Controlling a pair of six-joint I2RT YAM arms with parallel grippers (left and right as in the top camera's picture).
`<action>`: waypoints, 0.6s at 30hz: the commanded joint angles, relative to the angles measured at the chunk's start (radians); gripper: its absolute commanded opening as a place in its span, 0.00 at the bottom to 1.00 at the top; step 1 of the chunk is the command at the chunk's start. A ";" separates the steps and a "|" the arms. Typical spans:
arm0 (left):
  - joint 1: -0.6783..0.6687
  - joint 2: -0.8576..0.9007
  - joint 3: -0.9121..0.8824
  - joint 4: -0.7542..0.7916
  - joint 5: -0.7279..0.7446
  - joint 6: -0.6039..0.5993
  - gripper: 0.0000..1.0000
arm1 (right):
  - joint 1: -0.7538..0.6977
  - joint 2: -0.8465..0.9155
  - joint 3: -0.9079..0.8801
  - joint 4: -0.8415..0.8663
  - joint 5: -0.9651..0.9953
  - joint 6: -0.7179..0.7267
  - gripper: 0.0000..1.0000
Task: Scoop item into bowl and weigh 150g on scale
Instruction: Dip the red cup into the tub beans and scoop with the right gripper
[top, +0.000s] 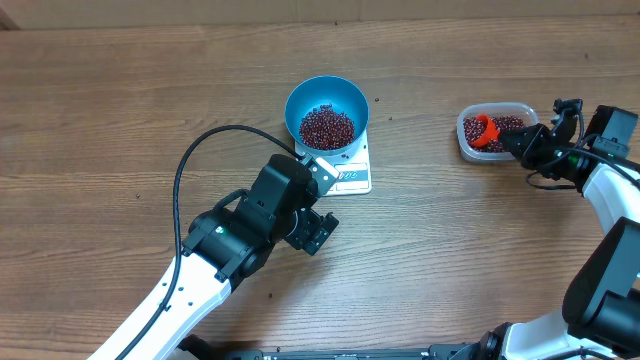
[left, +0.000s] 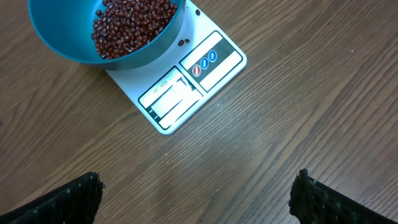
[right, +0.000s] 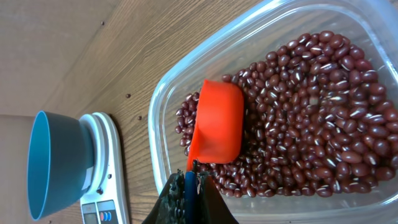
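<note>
The blue bowl (top: 300, 100) stands on the white scale (top: 355, 178) at mid-table and holds a heap of red-brown beans (top: 327, 127). In the left wrist view the bowl (left: 146, 57), its beans (left: 130, 25) and the scale (left: 193, 81) lie ahead of my open left gripper (left: 196, 190), which hovers over bare wood. My right gripper (right: 191, 177) is shut on the handle of an orange scoop (right: 217, 121). The scoop rests bowl-down on the beans (right: 311, 112) in a clear tub (right: 163, 99). From overhead, the scoop (top: 485, 129) is at the tub's left side.
The clear tub (top: 462, 140) stands at the right, apart from the scale. A black cable (top: 200, 150) loops from the left arm over the table. A few stray beans lie on the scale (left: 183, 42) beside the bowl.
</note>
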 joint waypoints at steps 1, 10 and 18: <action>0.002 0.007 -0.002 0.003 -0.007 0.012 0.99 | 0.018 0.052 0.003 0.003 0.040 0.009 0.04; 0.002 0.007 -0.002 0.004 -0.007 0.012 0.99 | 0.016 0.052 0.003 0.003 -0.016 0.008 0.04; 0.002 0.007 -0.002 0.004 -0.007 0.012 0.99 | -0.053 0.052 0.003 -0.002 -0.105 -0.006 0.04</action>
